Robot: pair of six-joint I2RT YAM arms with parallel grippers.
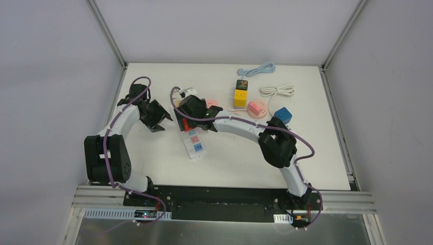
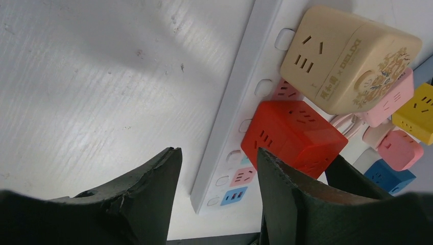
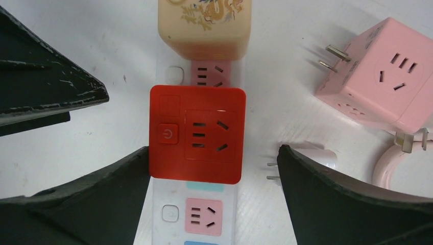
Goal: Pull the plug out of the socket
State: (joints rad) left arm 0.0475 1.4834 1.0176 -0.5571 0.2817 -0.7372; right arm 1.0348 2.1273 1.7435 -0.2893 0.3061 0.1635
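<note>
A white power strip (image 1: 194,143) lies left of centre on the table. A red cube plug (image 3: 196,133) and a beige cube plug (image 3: 209,25) sit plugged into it. My right gripper (image 3: 213,152) is open and hangs over the red cube. Its left finger is at the cube's left edge and its right finger stands well off to the right. My left gripper (image 2: 219,168) is open and empty. It sits just left of the strip (image 2: 240,117), beside the red cube (image 2: 293,135). In the top view the right gripper (image 1: 194,117) covers most of the red cube.
A loose pink cube plug (image 3: 380,81) and a white plug (image 3: 306,153) lie right of the strip. Further right are a yellow cube (image 1: 240,95), a pink round socket (image 1: 257,108), a blue cube (image 1: 283,115), a white cable (image 1: 277,91) and a light blue cable (image 1: 258,69).
</note>
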